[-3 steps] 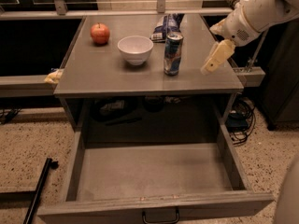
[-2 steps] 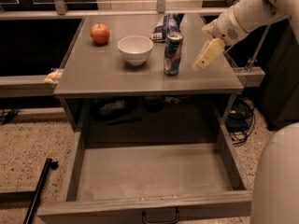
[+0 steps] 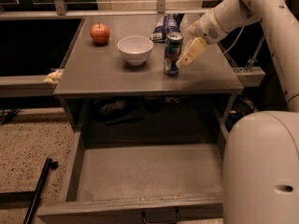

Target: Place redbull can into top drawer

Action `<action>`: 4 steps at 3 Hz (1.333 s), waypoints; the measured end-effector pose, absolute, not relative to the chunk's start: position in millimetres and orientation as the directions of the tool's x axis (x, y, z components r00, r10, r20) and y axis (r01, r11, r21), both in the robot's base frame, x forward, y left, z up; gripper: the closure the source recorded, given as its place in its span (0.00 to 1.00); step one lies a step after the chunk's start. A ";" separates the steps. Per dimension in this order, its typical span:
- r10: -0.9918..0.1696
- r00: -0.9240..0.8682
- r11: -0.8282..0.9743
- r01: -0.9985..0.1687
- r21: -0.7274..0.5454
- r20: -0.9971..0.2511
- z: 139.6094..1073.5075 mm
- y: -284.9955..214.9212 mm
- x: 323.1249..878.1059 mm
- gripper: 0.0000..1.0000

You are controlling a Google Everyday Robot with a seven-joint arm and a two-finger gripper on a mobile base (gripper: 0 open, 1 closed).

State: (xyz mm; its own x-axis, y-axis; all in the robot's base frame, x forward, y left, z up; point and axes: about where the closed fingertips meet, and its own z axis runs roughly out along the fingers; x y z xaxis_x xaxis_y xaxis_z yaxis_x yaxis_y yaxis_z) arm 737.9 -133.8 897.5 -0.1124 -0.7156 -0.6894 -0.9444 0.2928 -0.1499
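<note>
The redbull can (image 3: 173, 53) stands upright on the grey tabletop (image 3: 103, 73), right of the white bowl (image 3: 135, 49). My gripper (image 3: 186, 57) hangs from the white arm coming in from the upper right, just to the right of the can at the height of its lower half, very near or touching its side. The top drawer (image 3: 149, 171) is pulled out wide open below the table's front. Its flat grey bottom holds nothing, and its dark handle (image 3: 160, 217) shows at the frame's lower edge.
A red apple (image 3: 100, 33) sits at the table's back left. A blue-and-white snack bag (image 3: 164, 28) lies behind the can. My white body (image 3: 261, 167) fills the lower right beside the drawer. A black rod (image 3: 37, 190) lies on the floor at the left.
My gripper has moved left and slightly down across the tabletop, from well right of the can to right beside it. The can, bowl and drawer have not moved.
</note>
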 end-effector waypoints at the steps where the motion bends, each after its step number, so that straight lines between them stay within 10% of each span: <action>1: -0.704 -0.095 0.255 -0.959 -0.125 -0.704 894.7 -112.0 739.5 0.00; 4: -0.701 -0.069 0.190 -0.978 -0.092 -0.710 891.5 -86.9 730.4 0.66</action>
State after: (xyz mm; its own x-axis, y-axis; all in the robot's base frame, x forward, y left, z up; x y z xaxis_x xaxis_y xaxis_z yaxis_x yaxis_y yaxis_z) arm 730.4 -86.9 891.5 -0.0692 -0.7006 -0.7102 -0.9775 0.1898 -0.0920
